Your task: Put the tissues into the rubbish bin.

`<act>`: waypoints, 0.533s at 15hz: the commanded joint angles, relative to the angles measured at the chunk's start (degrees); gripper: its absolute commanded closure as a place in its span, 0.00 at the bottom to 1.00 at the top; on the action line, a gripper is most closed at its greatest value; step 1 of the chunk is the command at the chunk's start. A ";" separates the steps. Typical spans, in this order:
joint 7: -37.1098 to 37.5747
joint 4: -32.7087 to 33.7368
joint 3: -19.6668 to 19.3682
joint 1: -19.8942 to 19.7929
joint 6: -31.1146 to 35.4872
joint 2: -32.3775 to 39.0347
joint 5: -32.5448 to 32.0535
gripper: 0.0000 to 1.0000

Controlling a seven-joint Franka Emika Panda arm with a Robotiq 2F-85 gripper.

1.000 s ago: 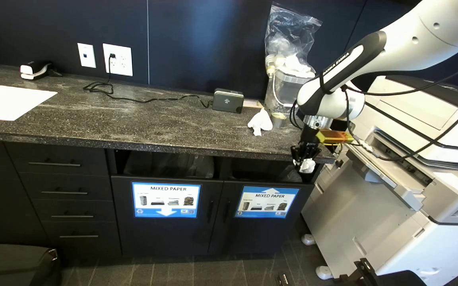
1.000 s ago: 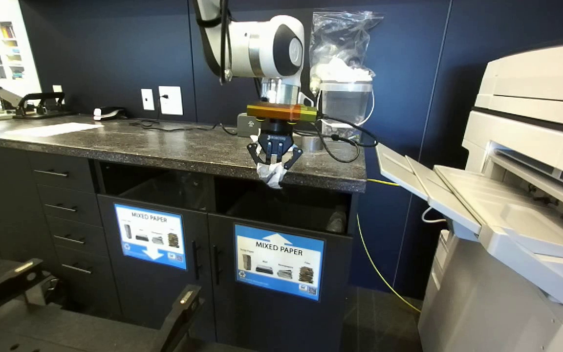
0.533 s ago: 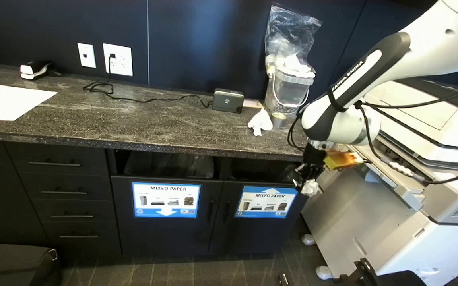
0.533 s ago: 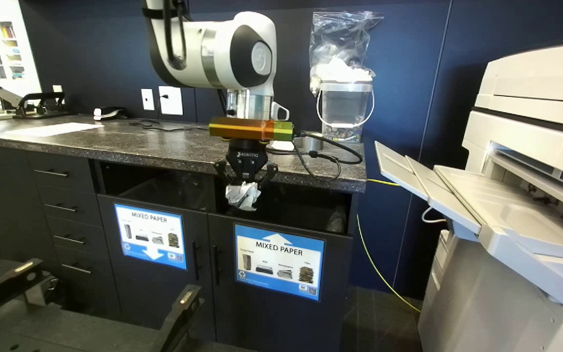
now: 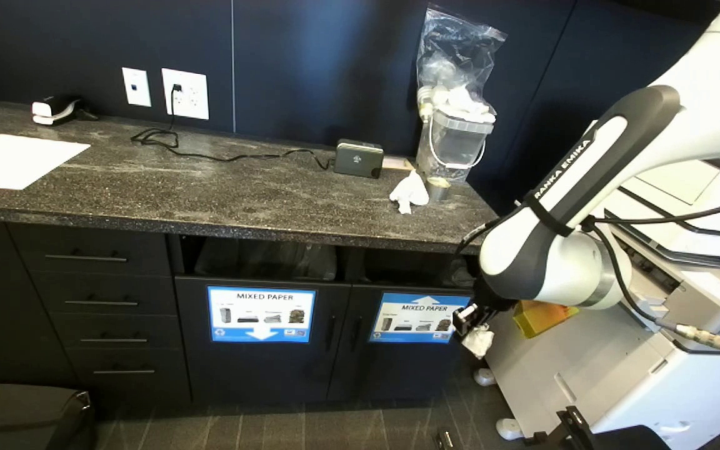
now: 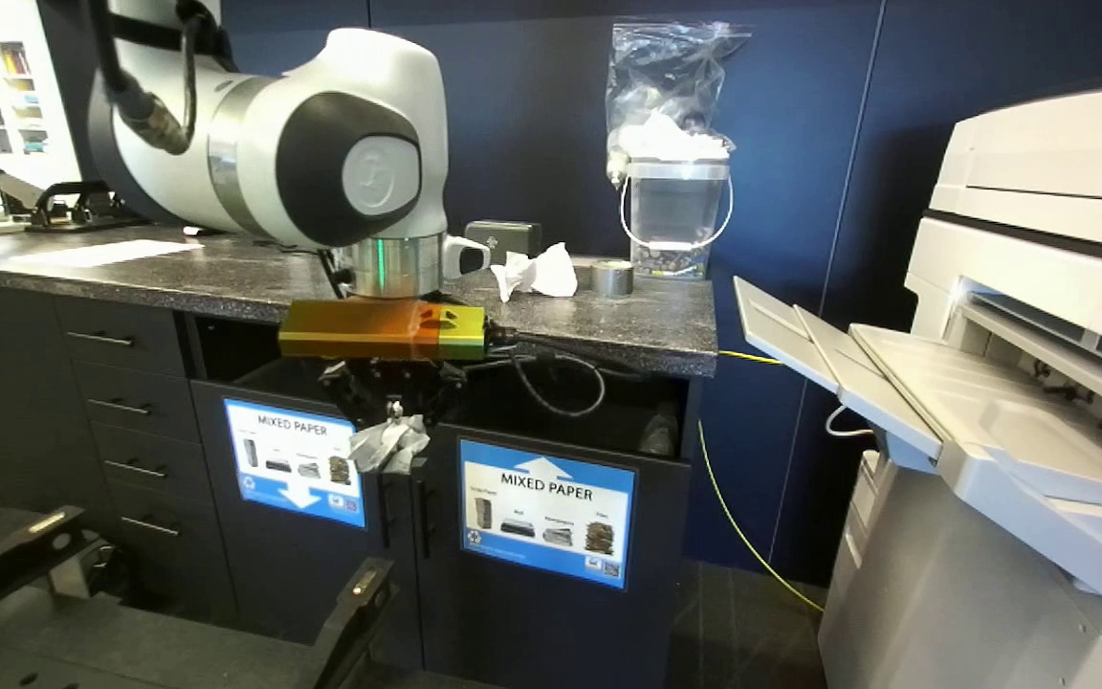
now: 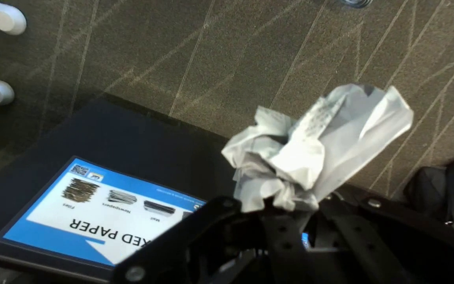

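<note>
While the gripper (image 6: pixel 395 416) pinches it at one end, a crumpled white tissue (image 7: pixel 290 157) hangs in the air in front of the dark cabinet (image 5: pixel 260 381), above the carpeted floor (image 7: pixel 195 59). Lined rubbish bins (image 5: pixel 266 259) stand in the cabinet's open slots, largely in shadow, and each door below carries a blue-and-white "MIXED PAPER" sign (image 5: pixel 420 318). On the counter (image 5: pixel 222 187) above, a second tissue (image 5: pixel 409 191) lies crumpled just beside a roll of grey duct tape (image 6: pixel 612 278). Near these are a small dark box (image 5: pixel 359 159) and a clear plastic bucket (image 6: pixel 673 206) topped by a clear plastic bag (image 6: pixel 671 77). Well apart from them lies a flat sheet of white paper (image 5: pixel 16 161). Past the counter's opposite end stands a pale multifunction printer (image 6: pixel 1039 239), and a yellow cable (image 6: pixel 739 528) runs down between it and the cabinet.
</note>
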 commanded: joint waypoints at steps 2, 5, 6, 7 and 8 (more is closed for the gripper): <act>3.13 -2.34 4.53 -4.61 10.86 3.49 -7.99 0.86; 6.22 -1.39 0.71 -2.28 16.72 6.33 -13.91 0.86; 7.01 -1.42 -0.29 -1.75 18.93 7.23 -15.62 0.86; 7.46 -0.95 -1.82 -0.69 21.15 8.28 -16.89 0.86; 8.06 -0.52 -2.86 -0.21 22.92 9.36 -18.22 0.86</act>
